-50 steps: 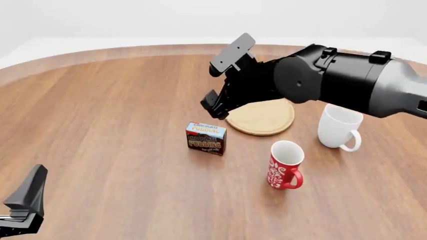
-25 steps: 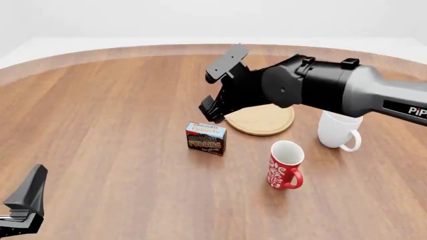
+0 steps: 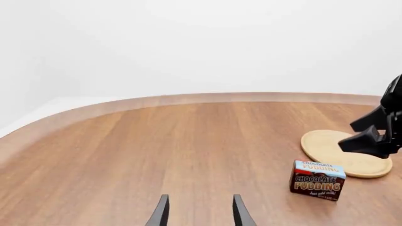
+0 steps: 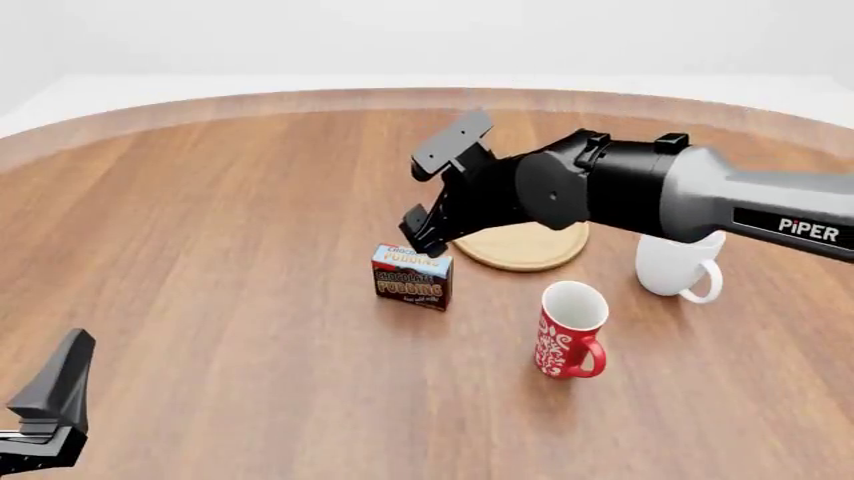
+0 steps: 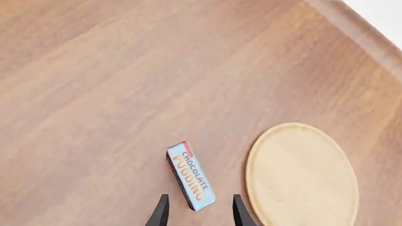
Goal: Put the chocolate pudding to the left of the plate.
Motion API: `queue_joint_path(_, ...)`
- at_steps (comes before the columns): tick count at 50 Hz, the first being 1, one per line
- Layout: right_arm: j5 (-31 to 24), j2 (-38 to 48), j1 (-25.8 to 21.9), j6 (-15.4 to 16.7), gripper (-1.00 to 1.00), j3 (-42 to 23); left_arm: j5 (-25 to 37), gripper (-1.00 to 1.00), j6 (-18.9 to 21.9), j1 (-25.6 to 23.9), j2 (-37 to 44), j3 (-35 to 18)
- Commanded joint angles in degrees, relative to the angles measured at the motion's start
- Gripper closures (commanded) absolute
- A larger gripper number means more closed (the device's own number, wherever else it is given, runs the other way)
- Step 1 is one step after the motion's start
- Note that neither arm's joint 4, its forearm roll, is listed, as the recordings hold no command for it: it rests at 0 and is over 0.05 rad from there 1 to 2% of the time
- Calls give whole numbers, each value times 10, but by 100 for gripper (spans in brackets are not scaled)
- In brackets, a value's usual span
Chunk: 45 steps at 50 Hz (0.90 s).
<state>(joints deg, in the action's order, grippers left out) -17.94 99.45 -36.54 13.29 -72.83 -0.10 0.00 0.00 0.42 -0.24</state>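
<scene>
Right claw (image 4: 430, 190): spread wide, hanging above the pudding box (image 4: 411, 275).
Pudding box: upright on the worktop (image 4: 214, 240), just near-left of the plate (image 4: 534, 245).
Left claw (image 3: 197, 212): fingers apart, holding nothing.

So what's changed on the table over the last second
The right gripper, open and empty, has come down and toward the near side, closer to the chocolate pudding. The pudding, plate, both mugs and the left gripper stayed put.

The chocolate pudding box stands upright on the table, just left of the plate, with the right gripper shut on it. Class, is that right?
Not quite. The chocolate pudding stands upright just left of the plate, but the right gripper is open and above it, not shut on it. The front view shows this.
</scene>
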Motion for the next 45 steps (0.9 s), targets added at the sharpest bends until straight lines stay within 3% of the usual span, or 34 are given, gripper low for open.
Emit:
queue_joint_path(1, 10, 10, 2, -5, -100, 5, 0, -100, 0, 0, 0, 0)
queue_joint_path(27, 26, 31, 9, -5, -100, 7, 0, -100, 0, 0, 0, 0)
queue_joint_path(45, 59, 61, 3, -23, -100, 27, 0, -100, 0, 0, 0, 0)
